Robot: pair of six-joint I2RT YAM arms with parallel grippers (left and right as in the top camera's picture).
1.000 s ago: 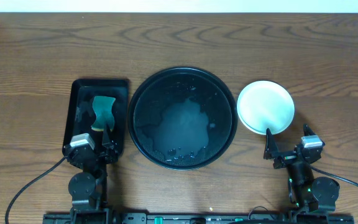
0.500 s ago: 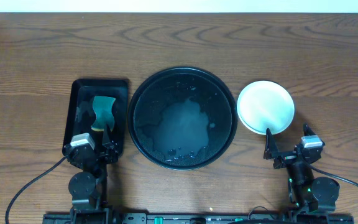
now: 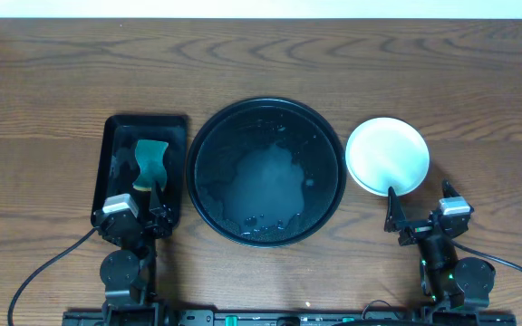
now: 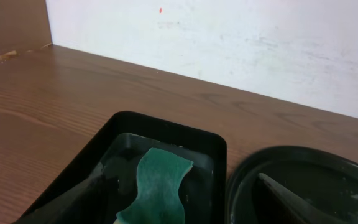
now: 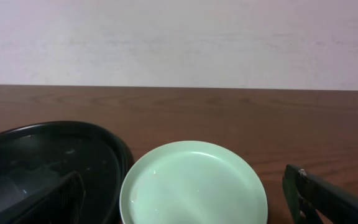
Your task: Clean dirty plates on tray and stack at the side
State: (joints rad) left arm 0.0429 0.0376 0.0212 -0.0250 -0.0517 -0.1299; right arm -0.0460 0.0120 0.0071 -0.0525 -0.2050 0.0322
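Observation:
The large round black tray [image 3: 202, 136] sits mid-table with no plates on it, only a wet film and droplets. It also shows in the left wrist view [image 4: 309, 162] and the right wrist view [image 5: 55, 140]. To its right on the wood lies a pale aqua plate [image 3: 387, 156], also in the right wrist view [image 5: 194, 180]. Any plates under it are hidden. My right gripper [image 3: 420, 201] is open and empty just in front of this plate, its fingers apart in its wrist view [image 5: 188, 208]. My left gripper [image 3: 143, 195] is open and empty.
A smaller rectangular black tray [image 3: 107, 163] stands left of the round tray and holds a green sponge [image 3: 151, 158]. My left gripper [image 4: 179, 190] hangs over its near end, above the sponge [image 4: 160, 180]. A white wall runs behind the table's far edge.

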